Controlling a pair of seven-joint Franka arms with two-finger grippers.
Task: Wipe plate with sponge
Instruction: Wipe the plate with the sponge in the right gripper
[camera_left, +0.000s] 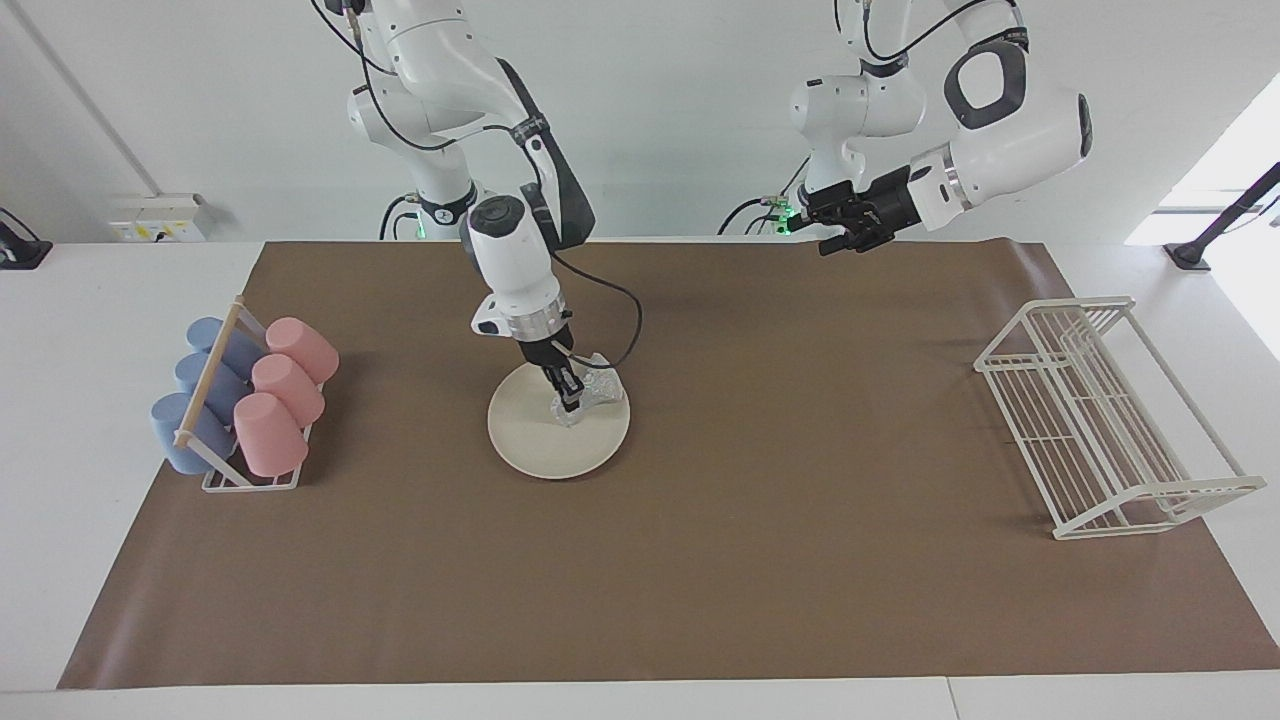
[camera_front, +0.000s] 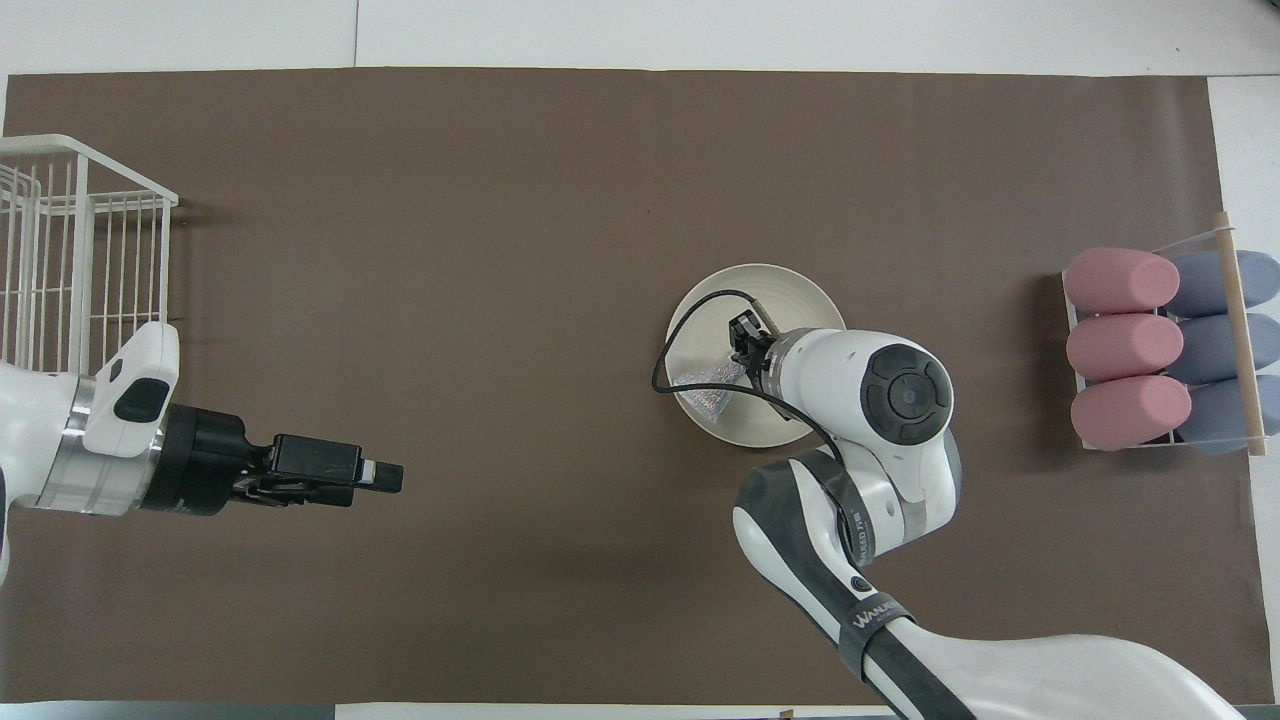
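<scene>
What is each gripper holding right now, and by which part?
The right gripper pinches the sponge at its narrow end, over the plate. The left gripper holds nothing.

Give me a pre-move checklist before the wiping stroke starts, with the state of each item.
1. Sponge gripped by the right tool: ok, shut on it.
2. Sponge down on the plate: ok, it appears to rest on the part of the plate nearer the robots.
3. Plate flat on the brown mat: ok.
4. Left tool out of the way: ok, open and empty, raised over the mat's edge by the robots, still drawing back.
5. Cup rack and wire rack away from the stroke: ok, at the table's two ends.
6. Pressure on the plate: cannot tell.
</scene>
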